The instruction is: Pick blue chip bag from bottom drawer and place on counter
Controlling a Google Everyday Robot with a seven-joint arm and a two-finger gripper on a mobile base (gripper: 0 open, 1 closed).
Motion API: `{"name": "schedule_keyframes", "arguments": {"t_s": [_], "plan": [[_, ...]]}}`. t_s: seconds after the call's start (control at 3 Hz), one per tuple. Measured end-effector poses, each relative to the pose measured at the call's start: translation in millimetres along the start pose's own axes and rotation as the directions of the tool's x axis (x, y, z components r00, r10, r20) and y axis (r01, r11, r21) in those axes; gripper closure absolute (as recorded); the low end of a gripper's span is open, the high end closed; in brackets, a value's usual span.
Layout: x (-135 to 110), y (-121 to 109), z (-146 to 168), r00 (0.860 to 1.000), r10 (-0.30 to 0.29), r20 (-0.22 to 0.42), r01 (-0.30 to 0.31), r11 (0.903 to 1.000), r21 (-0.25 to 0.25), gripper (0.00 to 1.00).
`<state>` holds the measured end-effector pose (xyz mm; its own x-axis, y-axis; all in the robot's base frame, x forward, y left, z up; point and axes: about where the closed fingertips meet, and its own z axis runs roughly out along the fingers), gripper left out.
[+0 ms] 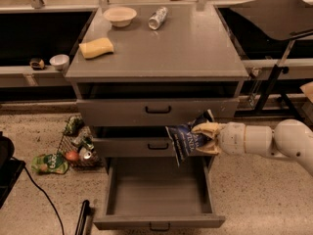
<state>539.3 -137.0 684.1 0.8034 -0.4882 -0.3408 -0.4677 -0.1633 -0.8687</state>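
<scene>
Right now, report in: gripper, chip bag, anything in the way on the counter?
Gripper by the middle drawer, jaws shut on blue chip bag. Bag above the open bottom drawer, below the counter. Bowl, can, sponge at counter's back and left.

- Blue chip bag (187, 140): dark-blue crinkled foil with white lettering. It is held in the air and tilted, before the middle drawer front (142, 147), at 4 o'clock from frame centre.
- Gripper (202, 138): enters from 3 o'clock, with pale fingers (205, 128) pinched on the bag's right edge.
- Bottom drawer (159, 223): a deep grey tray with a black handle, standing open at 6 o'clock below the bag.
- Counter (176, 48): a flat matte grey cabinet top at 12 o'clock.
</scene>
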Motion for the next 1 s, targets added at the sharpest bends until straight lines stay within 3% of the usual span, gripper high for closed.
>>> {"name": "schedule_keyframes", "arguments": {"t_s": [0.33, 0.67, 1.0], "plan": [[5, -36, -12, 0.992, -0.124, 0.005, 0.124, 0.9878, -0.094, 1.00], [5, -84, -34, 0.960, -0.278, -0.008, 0.267, 0.9286, -0.258, 1.00], [5, -136, -49, 0.899, -0.436, -0.029, 0.387, 0.8247, -0.413, 1.00]]}}
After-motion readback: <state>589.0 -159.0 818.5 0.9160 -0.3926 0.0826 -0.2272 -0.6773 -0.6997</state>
